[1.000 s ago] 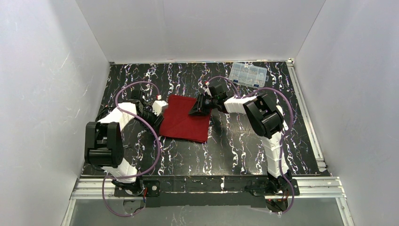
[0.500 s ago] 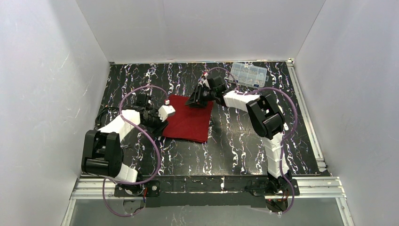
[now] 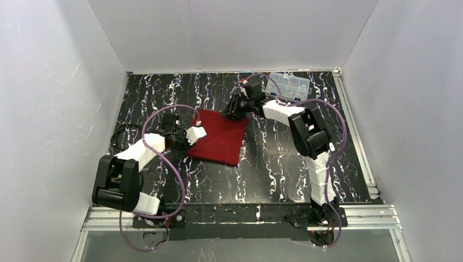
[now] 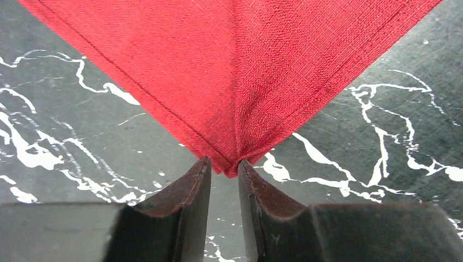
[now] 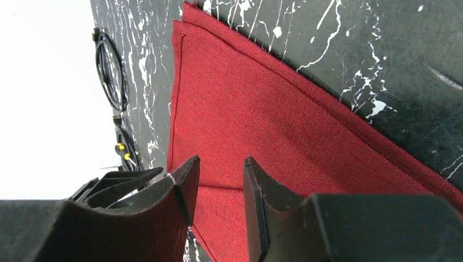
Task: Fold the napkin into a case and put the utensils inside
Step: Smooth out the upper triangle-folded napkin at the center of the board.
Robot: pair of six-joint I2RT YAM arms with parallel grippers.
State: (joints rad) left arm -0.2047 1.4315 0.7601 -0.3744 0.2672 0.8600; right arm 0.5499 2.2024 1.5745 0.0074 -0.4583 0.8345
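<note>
The deep red napkin [image 3: 221,139] lies on the black marbled table, folded into two layers whose edges show in the right wrist view [image 5: 262,120]. My left gripper [image 3: 189,146] is at its near left corner. In the left wrist view [image 4: 224,162] the fingertips pinch the corner tip of the napkin [image 4: 235,65], and a ridge runs up the cloth from there. My right gripper [image 3: 228,113] hovers open over the far right corner, jaws apart with only cloth below them [image 5: 218,164]. The utensils are out of view. No case shape shows.
A clear plastic compartment box [image 3: 288,86] stands at the far right of the table. Black cables [image 3: 123,131] lie by the left wall. White walls close in the table on three sides.
My left gripper has moved right and nearer, down to the napkin's near left corner. My right gripper has moved only a little, staying near the cloth's far right corner.
</note>
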